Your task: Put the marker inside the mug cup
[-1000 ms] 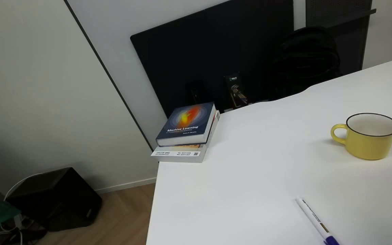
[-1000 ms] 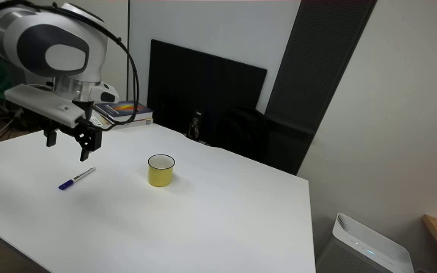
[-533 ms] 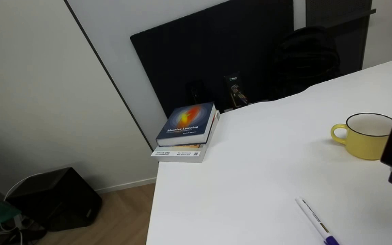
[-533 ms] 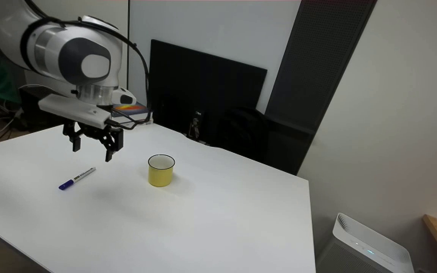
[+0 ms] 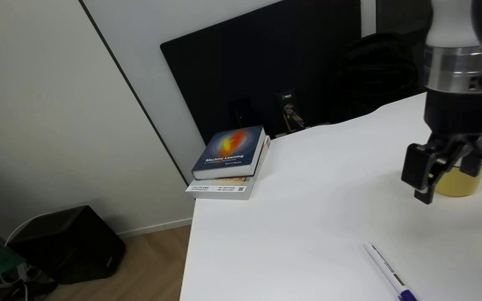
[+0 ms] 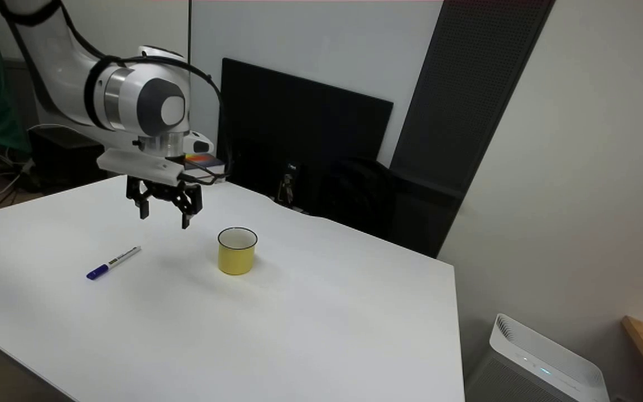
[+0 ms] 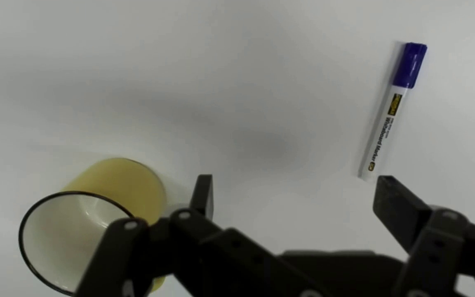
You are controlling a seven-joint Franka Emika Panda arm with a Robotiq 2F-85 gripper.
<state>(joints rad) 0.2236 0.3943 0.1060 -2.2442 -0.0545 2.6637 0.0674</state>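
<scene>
The marker (image 5: 389, 267) lies flat on the white table, white with a blue-purple cap; it also shows in an exterior view (image 6: 114, 263) and the wrist view (image 7: 389, 115). The yellow mug (image 6: 236, 259) stands upright on the table. In an exterior view the mug (image 5: 458, 184) is partly hidden behind the gripper, handle included. In the wrist view the mug (image 7: 132, 181) is at lower left, partly behind a finger. My gripper (image 6: 165, 219) is open and empty, above the table between marker and mug; it also shows in an exterior view (image 5: 448, 183) and the wrist view (image 7: 295, 181).
Two stacked books (image 5: 230, 154) lie at a table corner. A dark monitor panel (image 6: 299, 117), a black backpack (image 5: 377, 71) and a small box (image 5: 290, 110) stand along the table's back edge. A white appliance (image 6: 545, 357) stands beyond the table (image 6: 310, 335).
The arm has moved across the table, away from above the marker and nearer the mug, now covering part of it in an exterior view. The gripper stays open. The marker and mug have not moved.
</scene>
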